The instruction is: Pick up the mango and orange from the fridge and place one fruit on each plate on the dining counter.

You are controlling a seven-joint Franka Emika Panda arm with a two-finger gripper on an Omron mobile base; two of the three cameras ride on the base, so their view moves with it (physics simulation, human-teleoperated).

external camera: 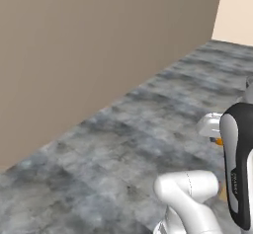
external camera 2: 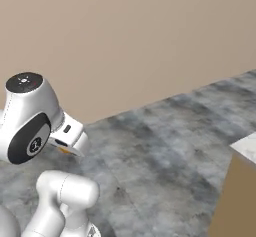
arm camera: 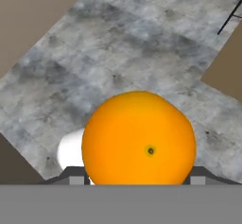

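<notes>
Orange (arm camera: 138,139) fills foreground, clamped between hand (arm camera: 138,176) fingers, jaws part-open around its width. Carried high over grey floor (arm camera: 142,43) for transit toward table (external camera 2: 240,191).

White arm (external camera: 190,198) over grey mottled floor (external camera: 123,144), beige wall (external camera: 84,45) behind.
</notes>
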